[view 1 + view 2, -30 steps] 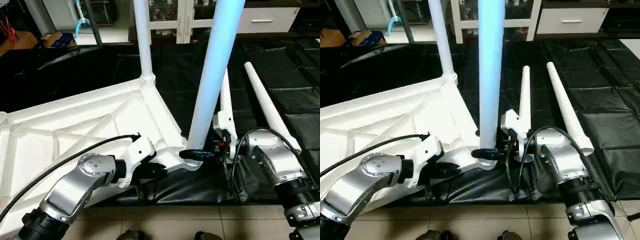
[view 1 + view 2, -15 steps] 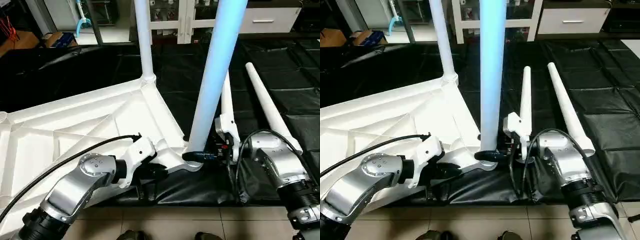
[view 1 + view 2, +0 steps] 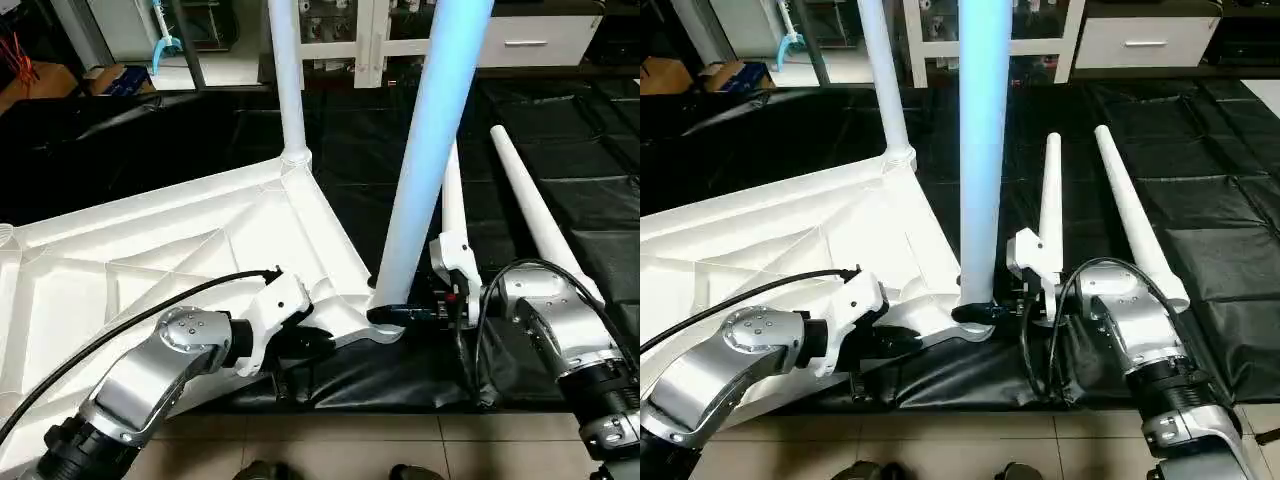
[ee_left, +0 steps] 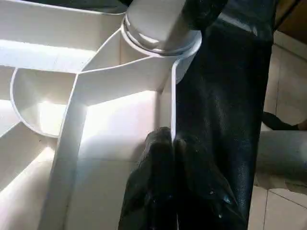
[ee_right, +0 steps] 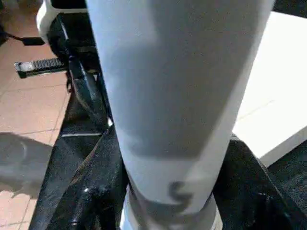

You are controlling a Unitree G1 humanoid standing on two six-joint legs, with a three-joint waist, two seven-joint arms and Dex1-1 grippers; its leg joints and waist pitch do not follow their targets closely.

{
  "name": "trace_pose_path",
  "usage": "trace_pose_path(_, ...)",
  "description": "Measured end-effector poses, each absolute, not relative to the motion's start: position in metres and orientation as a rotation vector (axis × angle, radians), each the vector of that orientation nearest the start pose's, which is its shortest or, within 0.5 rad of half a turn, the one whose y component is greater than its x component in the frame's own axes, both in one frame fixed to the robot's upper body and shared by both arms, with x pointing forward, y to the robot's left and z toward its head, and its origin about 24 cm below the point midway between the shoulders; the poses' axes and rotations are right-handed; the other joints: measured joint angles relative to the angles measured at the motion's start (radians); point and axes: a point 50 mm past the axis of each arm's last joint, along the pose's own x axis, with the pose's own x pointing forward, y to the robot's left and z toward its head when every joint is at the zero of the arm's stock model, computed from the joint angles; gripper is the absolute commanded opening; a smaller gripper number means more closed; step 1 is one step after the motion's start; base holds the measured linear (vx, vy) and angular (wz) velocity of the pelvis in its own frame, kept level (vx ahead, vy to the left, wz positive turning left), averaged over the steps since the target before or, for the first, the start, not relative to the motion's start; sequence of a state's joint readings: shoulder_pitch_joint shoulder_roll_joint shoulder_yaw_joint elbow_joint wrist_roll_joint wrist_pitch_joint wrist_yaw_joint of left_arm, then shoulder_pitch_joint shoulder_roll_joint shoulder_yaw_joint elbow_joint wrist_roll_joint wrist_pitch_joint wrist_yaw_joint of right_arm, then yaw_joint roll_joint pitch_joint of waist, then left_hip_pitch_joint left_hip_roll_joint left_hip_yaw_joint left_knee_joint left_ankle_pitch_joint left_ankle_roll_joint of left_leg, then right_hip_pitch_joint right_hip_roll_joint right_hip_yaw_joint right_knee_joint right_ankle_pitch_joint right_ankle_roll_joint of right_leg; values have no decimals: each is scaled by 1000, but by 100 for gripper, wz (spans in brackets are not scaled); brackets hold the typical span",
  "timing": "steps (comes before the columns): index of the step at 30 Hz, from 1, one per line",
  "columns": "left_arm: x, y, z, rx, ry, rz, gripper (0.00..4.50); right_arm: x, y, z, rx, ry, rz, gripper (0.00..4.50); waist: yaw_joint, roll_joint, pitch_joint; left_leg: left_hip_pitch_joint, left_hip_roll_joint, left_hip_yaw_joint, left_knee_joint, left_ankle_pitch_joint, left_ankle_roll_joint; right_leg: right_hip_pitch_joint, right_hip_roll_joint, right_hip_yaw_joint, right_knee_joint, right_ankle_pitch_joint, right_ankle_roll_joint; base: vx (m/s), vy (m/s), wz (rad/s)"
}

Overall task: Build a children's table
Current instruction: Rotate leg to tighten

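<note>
From the head camera's left eye, the upturned tabletop (image 3: 170,250) lies ribs-up on a black mat (image 3: 560,150) on a table. The left arm bends in from the lower left, its forearm angled up toward the near corner, and the left end effector (image 3: 318,343) sits closed on the tabletop's near edge, just beside the corner socket. The right arm curls in from the lower right with its wrist turned sideways; the right end effector (image 3: 400,315) has its black fingers wrapped around the foot of the near leg (image 3: 425,150), which stands in that socket. A far leg (image 3: 286,80) stands upright in the corner beyond.

From the right eye, two spare legs (image 3: 1130,205) lie on the mat just past the right end effector.

In the left wrist view, the two fingers (image 4: 158,191) are pinched together over the thin rim of the tabletop, the socket ahead of them.

In the right wrist view, the near leg fills the space between the fingers (image 5: 91,191), which sit on both sides of it.
</note>
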State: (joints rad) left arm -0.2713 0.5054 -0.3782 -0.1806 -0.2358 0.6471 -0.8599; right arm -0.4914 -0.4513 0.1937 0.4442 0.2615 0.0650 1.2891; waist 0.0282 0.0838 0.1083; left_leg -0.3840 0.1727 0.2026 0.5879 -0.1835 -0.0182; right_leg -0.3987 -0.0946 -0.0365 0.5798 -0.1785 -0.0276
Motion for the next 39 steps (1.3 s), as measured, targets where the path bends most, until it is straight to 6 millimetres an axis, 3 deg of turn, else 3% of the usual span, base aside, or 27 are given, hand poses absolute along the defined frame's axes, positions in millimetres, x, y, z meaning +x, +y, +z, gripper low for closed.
trace_pose_path(11,286,105,63,212,453,-898,0,336,-124,64,-116,177,868,193,-39,-3,2,2,-1,-5,0,0,0,-3,0,-2,-7,-12,19,-46,5,-4)
trace_pose_path(14,297,93,61,186,430,-825,0,344,-110,62,-89,161,681,193,-51,0,4,2,-2,-9,-4,0,-1,-4,0,-7,-20,-15,23,-55,16,-12)
trace_pose_path(17,306,79,60,171,405,-752,0,351,-98,61,-75,138,492,193,-53,6,9,1,-3,-12,-13,0,-1,-3,-1,-14,-40,-16,25,-64,27,-13)
trace_pose_path(21,310,70,59,162,386,-721,0,353,-90,61,-62,113,392,193,-52,9,16,2,-8,-13,-34,0,-1,2,-13,-37,-68,-16,25,-27,14,-3)
trace_pose_path(25,313,70,62,175,362,-714,0,354,-89,65,-53,90,373,192,-51,7,31,5,-10,-3,-55,-1,-1,0,-19,-44,-75,-16,25,-13,-3,1)
trace_pose_path(27,313,70,62,180,358,-713,0,355,-88,65,-52,81,374,192,-49,9,34,7,-9,-4,-59,-1,-1,0,-27,-61,-78,-16,25,0,0,0)
trace_pose_path(29,313,70,63,182,352,-713,0,355,-88,66,-48,68,373,192,-49,17,40,7,-1,-7,-62,-1,-1,9,-33,-90,-86,-17,27,0,0,0)
trace_pose_path(30,313,71,63,186,348,-712,0,355,-89,67,-44,60,372,192,-37,22,46,4,2,-2,-72,-1,-1,11,-31,-90,-46,-40,23,-63,-66,28)
trace_pose_path(31,314,68,64,191,347,-720,0,353,-93,64,-30,51,362,192,-24,14,46,5,7,29,-74,0,-1,12,-31,-67,66,-88,3,-63,-66,28)
trace_pose_path(32,314,70,65,197,335,-722,0,353,-94,66,-15,34,377,192,-17,-30,35,14,2,69,-77,-1,-2,18,-31,-26,90,-96,29,55,-173,31)
trace_pose_path(33,314,72,66,197,320,-726,0,354,-94,69,-14,24,393,227,-1,-36,39,7,-1,59,-48,-12,-10,8,-26,-9,91,-90,46,132,-161,-10)
trace_pose_path(34,313,72,65,195,317,-732,0,354,-94,70,-12,20,412,262,19,-21,33,-1,-15,-28,13,-24,7,9,-14,-5,84,-90,45,132,-161,-10)
trace_pose_path(35,312,71,66,193,310,-740,0,353,-95,71,12,9,422,262,25,-4,26,8,-30,-75,28,-24,7,4,-10,-12,76,-90,46,131,-33,-21)
trace_pose_path(36,314,71,69,197,300,-740,0,352,-96,73,37,-6,433,269,20,13,14,20,-27,-82,-4,-20,-41,-6,2,-13,71,-79,41,87,-1,-8)
trace_pose_path(37,316,70,72,204,287,-738,0,352,-97,75,54,-20,436,284,8,13,12,15,-26,-77,-8,-13,-47,-12,5,-6,67,-62,39,97,-4,12)
trace_pose_path(39,318,73,75,211,280,-729,0,351,-95,77,70,-30,450,306,2,12,9,6,-20,-67,0,-11,-43,-19,9,0,67,-55,29,18,5,10)
